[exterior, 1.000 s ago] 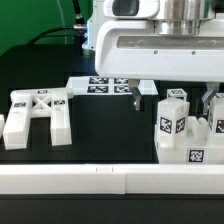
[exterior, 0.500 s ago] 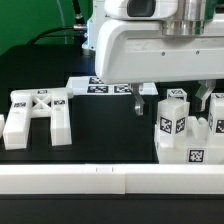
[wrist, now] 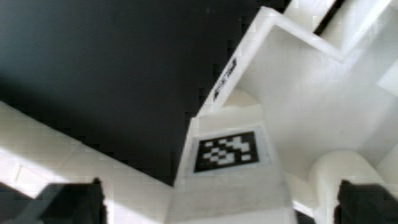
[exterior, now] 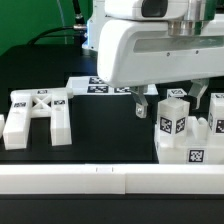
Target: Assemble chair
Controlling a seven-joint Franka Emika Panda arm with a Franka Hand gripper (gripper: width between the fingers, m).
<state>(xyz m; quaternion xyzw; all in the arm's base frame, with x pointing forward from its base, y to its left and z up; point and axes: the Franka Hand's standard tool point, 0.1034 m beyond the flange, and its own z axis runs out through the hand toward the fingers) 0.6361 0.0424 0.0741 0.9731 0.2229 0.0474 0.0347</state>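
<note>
Chair parts [exterior: 180,130] | exterior only: H-shaped piece [exterior: 38,108] | wrist: tag [wrist: 226,152] close

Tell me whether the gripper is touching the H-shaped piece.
Apart. The exterior view shows a wide stretch of black table between the open gripper and the H-shaped piece.

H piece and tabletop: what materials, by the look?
H piece: probably hard plastic, moulded or printed; even white colour, chunky square edges, dull finish. Tabletop: black and matte, no reflections showing; could be cloth, a mat or a painted board, the look leaves that open.
</note>
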